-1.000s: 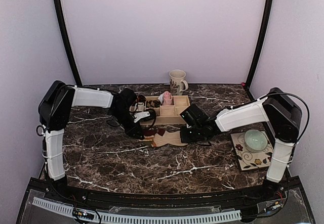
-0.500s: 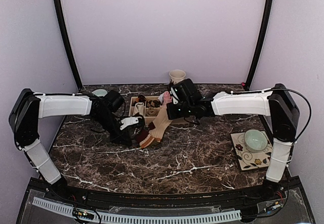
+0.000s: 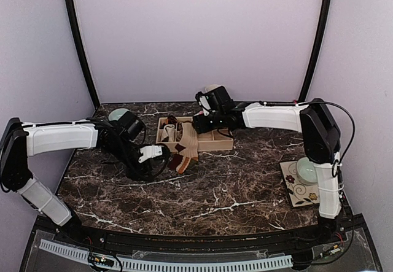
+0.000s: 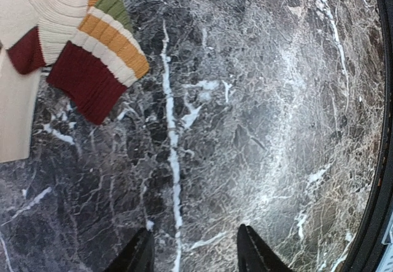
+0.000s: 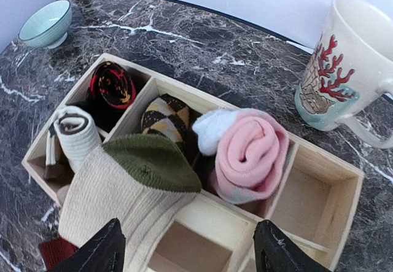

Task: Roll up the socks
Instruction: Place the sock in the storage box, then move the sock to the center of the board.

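The green-toed, ribbed tan fabric sock (image 5: 104, 192) drapes from the compartmented wooden box (image 5: 304, 207) onto the marble desk (image 4: 258, 100), under the wide-spread right claw (image 5: 189, 224). The left claw (image 4: 195, 230), spread and empty, hovers nearby.

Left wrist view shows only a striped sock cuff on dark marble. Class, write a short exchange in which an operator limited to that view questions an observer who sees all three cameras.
Operator: Where does the tan ribbed sock with the dark-red cuff lead?
Observer: Up onto the wooden divided tray; its green toe lies over a divider.
Operator: Is the right gripper holding it?
Observer: No. Its fingers are spread wide apart, not closed on the sock.
Operator: And the other sock?
Observer: The pink rolled sock sits in a tray compartment, next to the green toe.
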